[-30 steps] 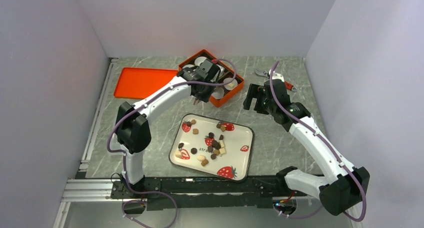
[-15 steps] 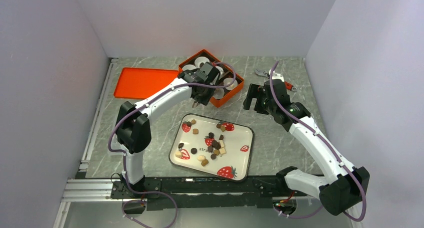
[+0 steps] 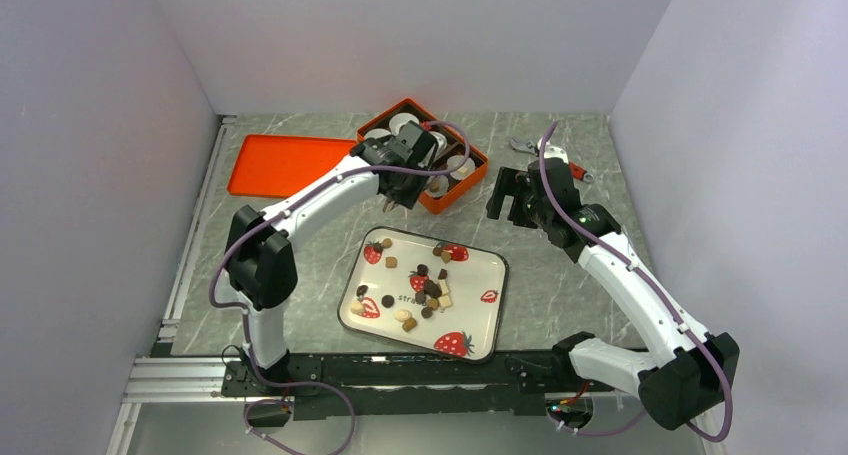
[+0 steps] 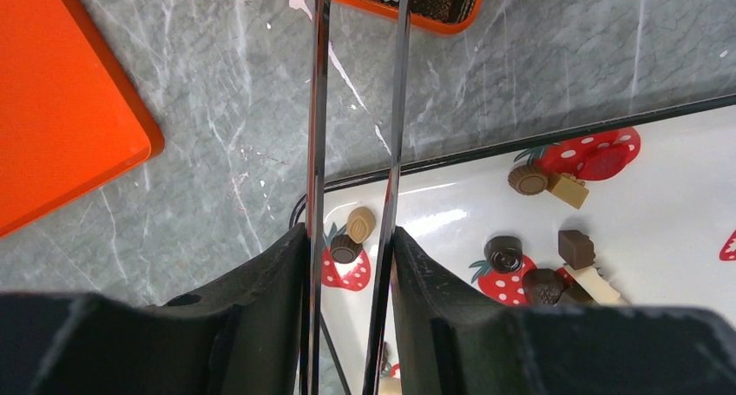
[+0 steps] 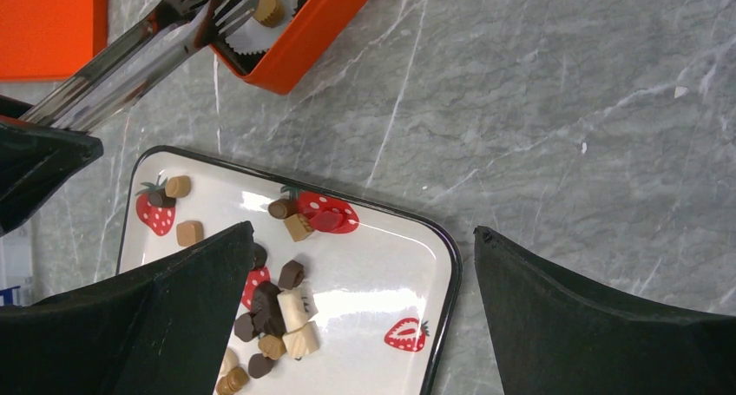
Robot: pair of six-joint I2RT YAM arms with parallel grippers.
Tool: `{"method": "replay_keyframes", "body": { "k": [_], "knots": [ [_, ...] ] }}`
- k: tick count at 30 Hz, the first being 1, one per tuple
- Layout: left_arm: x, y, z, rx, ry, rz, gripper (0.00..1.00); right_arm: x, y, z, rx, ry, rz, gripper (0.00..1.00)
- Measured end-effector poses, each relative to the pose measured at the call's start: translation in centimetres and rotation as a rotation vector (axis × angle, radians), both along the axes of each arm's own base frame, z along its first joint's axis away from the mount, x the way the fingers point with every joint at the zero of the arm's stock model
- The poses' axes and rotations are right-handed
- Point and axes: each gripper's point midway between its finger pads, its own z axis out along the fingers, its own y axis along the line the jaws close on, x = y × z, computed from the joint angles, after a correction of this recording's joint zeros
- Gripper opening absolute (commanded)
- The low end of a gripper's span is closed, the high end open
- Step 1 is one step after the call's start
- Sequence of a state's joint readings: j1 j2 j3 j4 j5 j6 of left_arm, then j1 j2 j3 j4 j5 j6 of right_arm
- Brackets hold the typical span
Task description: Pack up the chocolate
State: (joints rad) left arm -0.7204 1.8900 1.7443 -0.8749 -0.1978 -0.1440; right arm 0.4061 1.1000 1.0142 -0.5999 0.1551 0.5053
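Several small dark brown, light brown and cream chocolates (image 3: pixel 428 290) lie on a white strawberry-print tray (image 3: pixel 490 310). My left gripper (image 3: pixel 398 197) is shut on metal tongs (image 4: pixel 318 108). It hovers at the near edge of the orange box (image 3: pixel 455 190). In the right wrist view the tongs' (image 5: pixel 130 65) forked tips are over a light brown chocolate (image 5: pixel 267 9) in a white paper cup in the box (image 5: pixel 312 48). My right gripper (image 3: pixel 512 203) is open and empty, above the table right of the box. Below it I see the tray's corner (image 5: pixel 382 273).
An orange lid (image 3: pixel 285 165) lies flat at the back left. A small metal tool with a red part (image 3: pixel 550 153) lies behind the right arm. White walls close the left, back and right sides.
My left gripper with the tongs has shifted slightly left along the box's near edge. The right arm has not moved.
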Motion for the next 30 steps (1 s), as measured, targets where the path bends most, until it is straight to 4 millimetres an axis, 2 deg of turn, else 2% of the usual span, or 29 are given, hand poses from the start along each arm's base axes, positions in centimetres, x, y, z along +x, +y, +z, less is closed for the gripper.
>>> {"method": "replay_keyframes", "body": {
  "k": [4, 11, 14, 16, 20, 22, 25, 27, 30],
  "knots": [
    [-0.2, 0.2, 1.3, -0.014, -0.020, -0.001, 0.42, 0.0, 0.0, 0.1, 0.001, -0.001, 0.000, 1.00],
    [-1.3, -0.1, 6.0, -0.092, -0.103, -0.019, 0.42, 0.2, 0.0, 1.2, 0.015, -0.025, -0.013, 1.00],
    [-2.0, -1.7, 7.6, -0.132, -0.130, -0.056, 0.42, -0.1, -0.5, 2.6, 0.031, -0.069, -0.040, 1.00],
    [-2.6, -3.2, 8.1, -0.158, -0.136, -0.093, 0.42, -0.5, -1.2, 4.3, 0.046, -0.114, -0.068, 1.00],
    [-3.4, -8.0, 8.7, -0.219, -0.150, -0.177, 0.42, -1.6, -2.8, 8.9, 0.097, -0.239, -0.142, 1.00],
    [-3.3, -10.6, 8.2, -0.250, -0.154, -0.209, 0.42, -2.2, -3.5, 11.0, 0.126, -0.295, -0.175, 1.00],
    [-3.2, -14.5, 6.2, -0.280, -0.143, -0.252, 0.42, -3.2, -4.7, 13.7, 0.159, -0.367, -0.222, 1.00],
    [-3.0, -16.2, 4.7, -0.286, -0.132, -0.271, 0.42, -3.8, -5.3, 14.8, 0.167, -0.394, -0.244, 1.00],
    [-2.6, -18.1, 2.3, -0.296, -0.116, -0.293, 0.43, -4.6, -6.1, 15.4, 0.164, -0.402, -0.268, 1.00]
  ]
}}
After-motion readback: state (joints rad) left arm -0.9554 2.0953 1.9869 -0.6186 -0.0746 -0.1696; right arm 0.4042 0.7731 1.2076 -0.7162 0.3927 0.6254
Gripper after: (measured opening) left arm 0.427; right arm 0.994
